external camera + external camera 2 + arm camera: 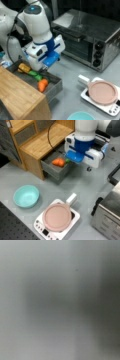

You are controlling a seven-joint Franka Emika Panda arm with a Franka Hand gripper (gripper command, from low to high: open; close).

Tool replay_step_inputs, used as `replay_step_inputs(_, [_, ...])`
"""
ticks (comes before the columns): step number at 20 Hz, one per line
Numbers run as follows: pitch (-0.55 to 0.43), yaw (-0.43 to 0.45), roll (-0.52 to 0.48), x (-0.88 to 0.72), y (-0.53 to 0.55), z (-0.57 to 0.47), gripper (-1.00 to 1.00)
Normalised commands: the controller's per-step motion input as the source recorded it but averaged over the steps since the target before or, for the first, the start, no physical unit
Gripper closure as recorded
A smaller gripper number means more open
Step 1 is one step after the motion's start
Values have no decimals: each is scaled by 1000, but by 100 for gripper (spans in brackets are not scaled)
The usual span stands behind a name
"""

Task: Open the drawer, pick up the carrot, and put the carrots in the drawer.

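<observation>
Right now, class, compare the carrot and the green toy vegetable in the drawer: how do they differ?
The carrot is orange; the green toy vegetable is green. In a front view the carrot lies nearer the drawer's front, the green piece further back, closer to the gripper. The carrot shows whole in both front views; the green piece is mostly hidden in one. Both lie inside the open drawer.

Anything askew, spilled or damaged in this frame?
Nothing stands out. The drawer is open with the carrot lying inside beside a green and a yellow toy piece; the gripper hangs just beside it. The wrist view shows only grey.
</observation>
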Motion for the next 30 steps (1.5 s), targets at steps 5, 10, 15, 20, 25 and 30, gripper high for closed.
replay_step_inputs(5, [59,187,-84,-60,-350,35,-100])
replay_step_inputs(10, [62,168,-74,-42,-241,38,-100])
replay_step_inputs(15, [52,163,-70,-16,-196,55,-100])
replay_step_inputs(20, [40,176,-65,-10,-227,60,-100])
replay_step_inputs(25, [47,184,-63,-19,-279,87,-100])
replay_step_inputs(30, [68,159,-46,-5,-252,75,-100])
